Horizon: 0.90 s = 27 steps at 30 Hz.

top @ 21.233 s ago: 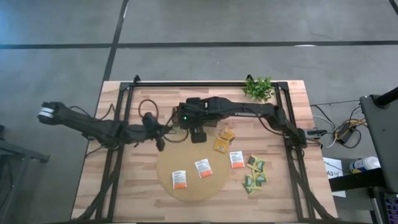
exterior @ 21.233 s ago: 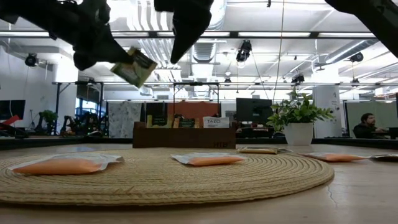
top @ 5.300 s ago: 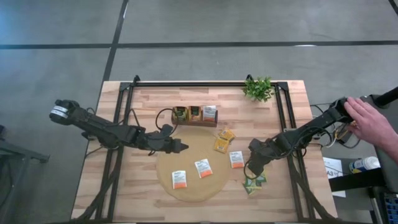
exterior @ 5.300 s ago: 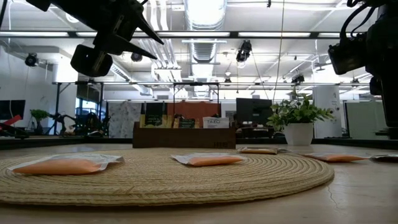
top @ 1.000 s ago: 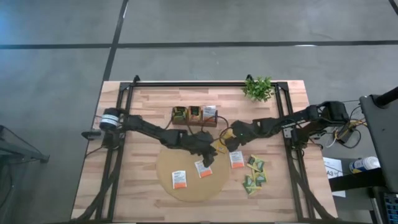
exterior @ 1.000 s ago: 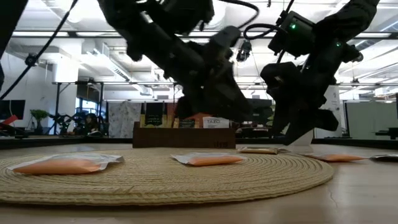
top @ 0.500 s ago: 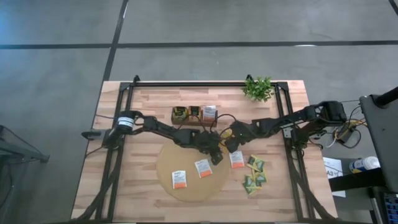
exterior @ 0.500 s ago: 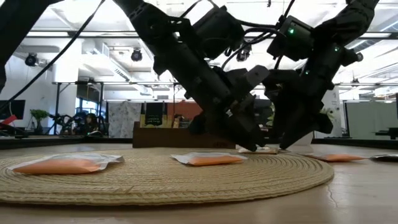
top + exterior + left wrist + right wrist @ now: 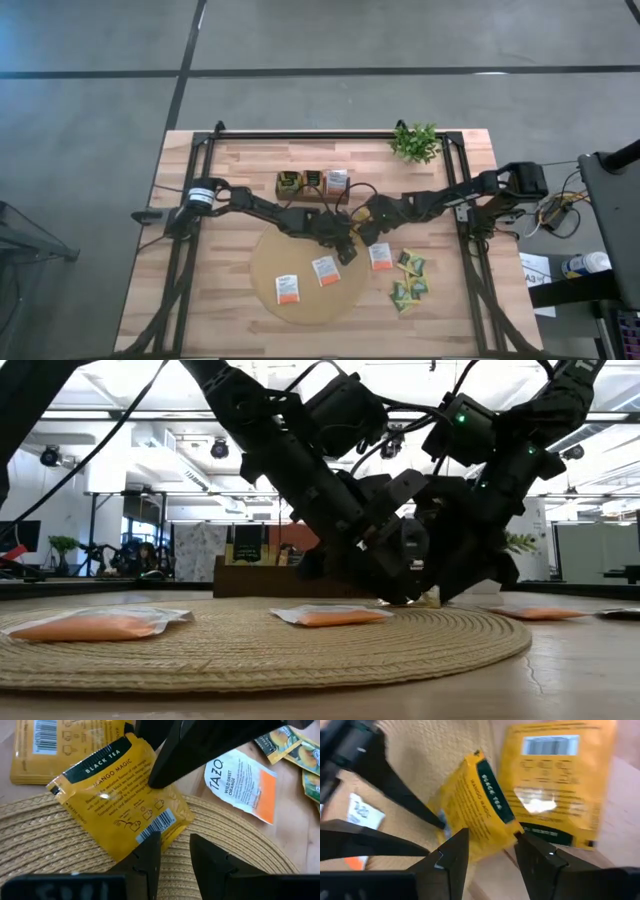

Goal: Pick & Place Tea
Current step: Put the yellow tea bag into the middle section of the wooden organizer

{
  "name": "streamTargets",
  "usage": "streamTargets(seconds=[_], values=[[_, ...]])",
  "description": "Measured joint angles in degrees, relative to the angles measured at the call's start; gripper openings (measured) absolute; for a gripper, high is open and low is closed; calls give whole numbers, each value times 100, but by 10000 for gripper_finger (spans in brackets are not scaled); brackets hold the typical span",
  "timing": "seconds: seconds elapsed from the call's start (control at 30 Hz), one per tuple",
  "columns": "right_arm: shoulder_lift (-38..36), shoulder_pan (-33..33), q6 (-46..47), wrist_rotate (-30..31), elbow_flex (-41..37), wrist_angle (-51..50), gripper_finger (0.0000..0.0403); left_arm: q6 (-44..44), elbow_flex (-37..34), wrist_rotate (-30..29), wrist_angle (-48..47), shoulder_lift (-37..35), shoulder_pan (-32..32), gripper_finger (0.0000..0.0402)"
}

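From above, both arms cover the yellow sachet (image 9: 120, 810). The second yellow sachet (image 9: 555, 780) blurs and runs past the edge. Tray (image 9: 312, 186) contents are too small to read.

The left pincer (image 9: 172, 851) straddles the barcode edge of a yellow "Black Tea Mango Magic" sachet (image 9: 120, 805) tilted up over the woven mat (image 9: 45, 845), dark fingers of the right pincer (image 9: 200, 750) touching its far edge, a white-and-orange Tazo sachet (image 9: 245, 782) lying just beyond.
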Motion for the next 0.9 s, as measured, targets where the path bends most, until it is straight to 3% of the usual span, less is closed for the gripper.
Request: streamTargets(seconds=[0.3,0.57,0.7,0.9], values=[[1,-7,-213,-89,15,139,128,302,-20,-126,179,8,7,107],[-151,-7,-643,-87,16,128,53,280,-26,-191,163,-54,-47,107],[-427,-7,-928,17,20,56,14,164,-39,-190,-13,-303,-135,107],[-1213,-10,-1575,47,24,-487,9,132,-66,-552,-341,-1062,-395,107]])
